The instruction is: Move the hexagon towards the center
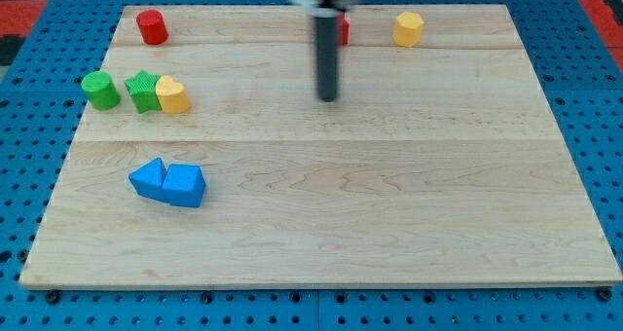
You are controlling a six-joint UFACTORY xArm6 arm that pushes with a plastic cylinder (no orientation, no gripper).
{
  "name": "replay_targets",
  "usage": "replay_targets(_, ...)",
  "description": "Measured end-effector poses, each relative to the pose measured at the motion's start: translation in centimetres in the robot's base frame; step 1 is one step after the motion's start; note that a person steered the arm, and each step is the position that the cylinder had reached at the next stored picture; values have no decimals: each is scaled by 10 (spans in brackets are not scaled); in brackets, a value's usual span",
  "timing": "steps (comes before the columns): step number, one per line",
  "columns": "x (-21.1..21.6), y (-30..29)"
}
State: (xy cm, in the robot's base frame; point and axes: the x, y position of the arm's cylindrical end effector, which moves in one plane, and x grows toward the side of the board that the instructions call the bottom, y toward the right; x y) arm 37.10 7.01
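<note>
yellow hexagon [409, 28] sits near the top edge of the wooden worktop [389, 204], right of middle, as my tip [328, 98] rests well to its left and lower.

a red block [343, 29] shows partly behind the rod; a red cylinder [151, 26] stands top left. green cylinder [99, 91], green star [143, 91] and yellow heart [173, 94] line up at left, two blue blocks [166, 183] touching below them. the arm carries no gripper and holds nothing; no writing shows.

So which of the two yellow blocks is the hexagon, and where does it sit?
The yellow hexagon is the one alone near the view's top right, up and right of my tip. The other yellow block is heart-shaped and touches the green star at the left.
</note>
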Motion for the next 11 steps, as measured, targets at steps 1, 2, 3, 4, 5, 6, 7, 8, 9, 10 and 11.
replay_targets(1,-24,132)
replay_targets(2,-100,195)
replay_targets(3,-160,162)
replay_targets(4,-153,89)
replay_targets(5,-134,10)
replay_targets(6,-116,10)
replay_targets(7,-126,38)
replay_targets(8,-114,69)
replay_targets(9,-95,30)
replay_targets(10,-70,-29)
replay_targets(11,-66,-73)
